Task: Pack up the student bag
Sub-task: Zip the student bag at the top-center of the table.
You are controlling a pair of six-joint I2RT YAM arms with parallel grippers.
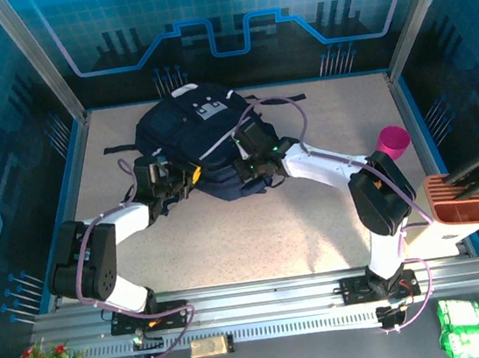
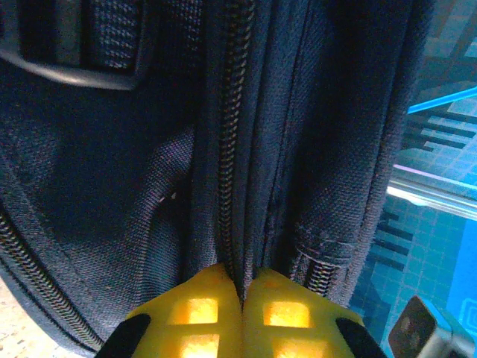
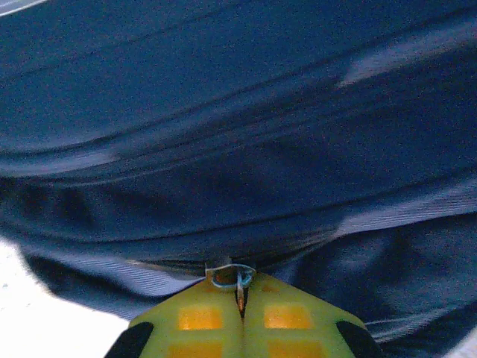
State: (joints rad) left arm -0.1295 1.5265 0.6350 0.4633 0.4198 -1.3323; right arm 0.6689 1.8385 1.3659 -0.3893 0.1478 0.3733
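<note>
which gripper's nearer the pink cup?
Right. The right gripper is at the student bag's near edge, mid-table, with the pink cup off to its right. The left gripper grips the bag further left, farther away.

Bright overhead light, blue cast, soft shadows on table (image 1: 316, 222). Wrist views dim; student bag (image 3: 238, 112) blurred at right.

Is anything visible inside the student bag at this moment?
Nothing of the interior shows. The student bag lies on the table, its navy fabric covering whatever it holds. The zipper seen from the left wrist looks closed. Whether anything is packed cannot be told.
</note>
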